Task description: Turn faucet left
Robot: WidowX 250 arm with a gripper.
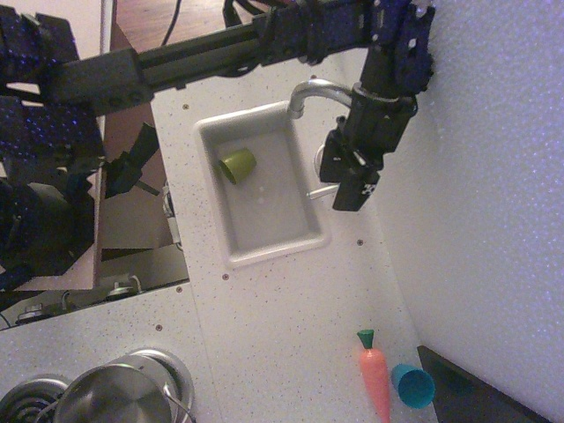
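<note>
My arm reaches across the sink [231, 257]. My gripper [351, 181] points down at the faucet [315, 89]; I cannot tell if it grips.

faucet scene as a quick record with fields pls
faucet: silver gooseneck, spout arched over the sink's upper right corner
gripper: at the faucet base, jaw state unclear
sink: white, holds a green cup on its side
counter front: carrot beside a blue cup
lower left: steel pot
</note>
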